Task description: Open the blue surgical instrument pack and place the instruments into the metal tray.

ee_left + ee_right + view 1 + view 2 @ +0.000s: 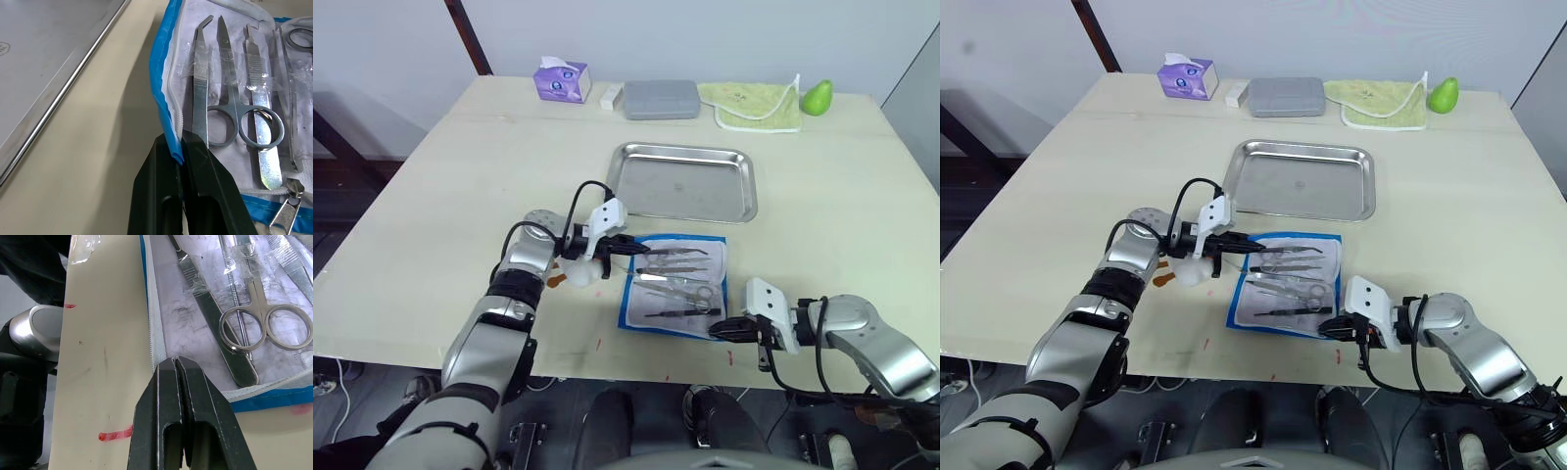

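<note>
The blue surgical instrument pack (717,269) lies unfolded near the table's front edge, whitish lining up. Several silvery instruments (675,289) lie side by side in it, among them ring-handled scissors (230,117) and bent forceps (198,83). My left gripper (628,251) is at the pack's left edge, shut, with the blue rim (166,122) pinched between its fingers. At the pack's near right corner my right gripper (717,328) is shut, and the lining's corner runs in under its tips (175,361). The metal tray (685,186) sits just beyond the pack.
Along the far edge stand a purple tissue box (561,78), a small white block (610,94), a grey case (661,98), a green cloth (749,106) and a green pear (817,96). The table's front edge (636,364) runs close under the right gripper.
</note>
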